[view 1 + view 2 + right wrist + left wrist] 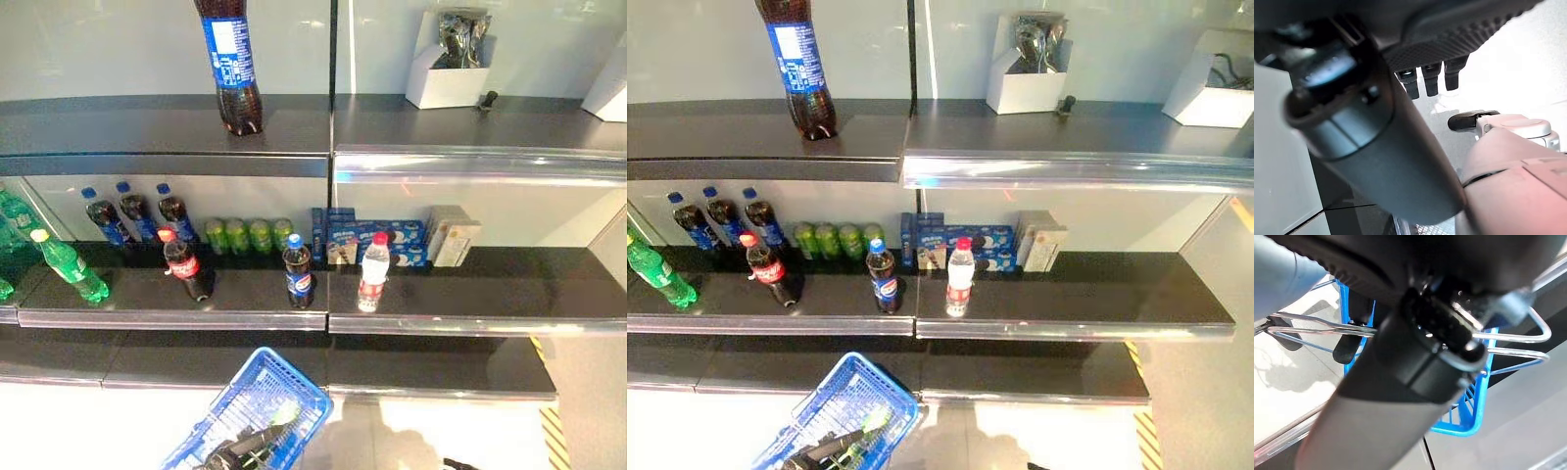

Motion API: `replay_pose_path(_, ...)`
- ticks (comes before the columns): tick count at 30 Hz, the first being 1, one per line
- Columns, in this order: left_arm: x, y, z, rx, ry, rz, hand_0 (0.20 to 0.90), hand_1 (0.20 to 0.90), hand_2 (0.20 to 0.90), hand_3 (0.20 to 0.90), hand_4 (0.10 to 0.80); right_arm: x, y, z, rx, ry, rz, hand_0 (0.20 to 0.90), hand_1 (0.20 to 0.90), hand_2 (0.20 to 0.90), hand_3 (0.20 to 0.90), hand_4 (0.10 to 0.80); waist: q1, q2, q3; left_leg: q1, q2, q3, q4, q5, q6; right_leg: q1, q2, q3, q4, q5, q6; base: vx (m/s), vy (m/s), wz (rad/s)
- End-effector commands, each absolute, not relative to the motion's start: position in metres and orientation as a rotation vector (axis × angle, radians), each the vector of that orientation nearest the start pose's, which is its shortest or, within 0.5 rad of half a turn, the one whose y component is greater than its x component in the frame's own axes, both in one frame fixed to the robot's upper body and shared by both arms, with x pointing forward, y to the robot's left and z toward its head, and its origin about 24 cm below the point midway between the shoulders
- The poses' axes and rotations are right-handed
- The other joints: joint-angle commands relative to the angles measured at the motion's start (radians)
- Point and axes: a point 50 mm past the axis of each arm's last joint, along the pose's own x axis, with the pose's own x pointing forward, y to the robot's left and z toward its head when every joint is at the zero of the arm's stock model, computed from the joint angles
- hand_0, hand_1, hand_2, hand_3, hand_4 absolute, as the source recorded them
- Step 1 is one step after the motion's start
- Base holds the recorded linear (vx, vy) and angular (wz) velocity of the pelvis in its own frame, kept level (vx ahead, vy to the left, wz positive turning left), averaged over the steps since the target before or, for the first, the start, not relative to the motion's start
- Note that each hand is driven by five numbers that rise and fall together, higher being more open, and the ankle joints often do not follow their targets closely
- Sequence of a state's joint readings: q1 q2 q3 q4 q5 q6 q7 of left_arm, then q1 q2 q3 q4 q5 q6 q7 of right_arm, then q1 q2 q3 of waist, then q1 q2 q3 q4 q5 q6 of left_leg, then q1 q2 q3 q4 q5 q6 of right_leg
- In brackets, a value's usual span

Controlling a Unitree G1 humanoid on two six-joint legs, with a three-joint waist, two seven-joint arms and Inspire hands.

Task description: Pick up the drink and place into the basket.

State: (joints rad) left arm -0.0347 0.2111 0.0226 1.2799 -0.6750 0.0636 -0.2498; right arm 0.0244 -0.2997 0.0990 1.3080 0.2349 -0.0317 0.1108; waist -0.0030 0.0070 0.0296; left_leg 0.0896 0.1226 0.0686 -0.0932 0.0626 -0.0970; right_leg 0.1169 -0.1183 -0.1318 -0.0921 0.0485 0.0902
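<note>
Blue basket [294, 384] hung below the middle shelf [245, 294], left hand [1415, 333] with fingers [1347, 345] curled round its wire handle [1508, 340]. Cola bottle [298, 277] stood on that shelf above the basket. Right hand [1425, 44] held nothing, fingers [1431, 81] relaxed.

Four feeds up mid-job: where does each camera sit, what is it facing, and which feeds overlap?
Left eye view: head camera, facing the shelves; blue basket below, left hand at it.
Right eye view: same head, slightly offset; same shelves and basket.
Left wrist view: left wrist, close on the hand curled round the wire handles.
Right wrist view: right wrist, right hand hanging over pale floor.
Shared: the basket shows in both eye views and the left wrist view.
</note>
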Motion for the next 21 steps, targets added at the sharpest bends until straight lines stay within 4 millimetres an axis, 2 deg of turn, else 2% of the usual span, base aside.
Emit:
replay_pose_path(1,0.102,0.256,-0.152,-0.462,1.089,0.326,0.3,0.3,0.3,0.2,0.1,0.077,-0.266,-0.156,-0.068,1.244,-0.205,0.9,0.9,0.9,0.9,0.8,0.017,-0.016,0.042,0.03,-0.021,0.008,0.006,-0.081,0.02,0.023,-0.072,-0.011,0.039,-0.028,0.076,0.069,-0.013,0.03)
replay_pose_path(6,0.106,0.262,-0.149,-0.455,1.057,0.326,0.3,0.3,0.3,0.2,0.1,0.076,-0.268,-0.156,-0.074,1.252,-0.191,0.9,0.9,0.9,0.9,0.8,-0.001,-0.012,0.058,0.006,-0.012,0.028,0.006,-0.073,0.018,-0.012,-0.061,0.009,0.036,-0.017,0.075,0.026,-0.015,0.01)
replay_pose_path(9,0.129,0.254,-0.144,-0.474,0.993,0.294,0.3,0.3,0.3,0.2,0.1,0.091,-0.269,-0.152,-0.092,1.218,-0.181,0.9,0.9,0.9,0.9,0.8,-0.004,-0.002,0.084,-0.061,-0.003,0.03,0.006,-0.051,0.016,-0.094,-0.041,0.016,0.047,-0.01,0.061,-0.262,-0.011,-0.1)
replay_pose_path(11,0.163,0.243,-0.134,-0.485,0.903,0.253,0.3,0.3,0.3,0.2,0.1,0.121,-0.27,-0.144,-0.095,1.145,-0.188,0.9,0.9,0.9,0.9,0.8,-0.001,0.003,0.14,-0.15,0.002,0.022,0.006,-0.018,0.011,-0.178,-0.029,0.019,0.034,0.023,0.051,-0.456,-0.05,-0.08)
replay_pose_path(13,0.181,0.236,-0.128,-0.479,0.866,0.217,0.3,0.3,0.3,0.2,0.1,0.136,-0.271,-0.139,-0.094,1.109,-0.199,0.9,0.9,0.9,0.9,0.8,-0.001,0.008,0.173,-0.195,-0.005,0.006,0.006,-0.004,0.013,-0.215,-0.018,0.029,0.025,0.036,0.045,-0.27,-0.039,-0.03)
replay_pose_path(21,0.198,0.223,-0.122,-0.477,0.848,0.137,0.3,0.3,0.3,0.2,0.1,0.156,-0.282,-0.127,-0.107,1.024,-0.199,0.9,0.9,0.9,0.9,0.8,-0.002,0.018,0.241,-0.245,-0.024,-0.036,0.02,0.025,0.01,-0.281,-0.014,0.027,0.077,0.023,0.027,-0.114,0.014,0.01)
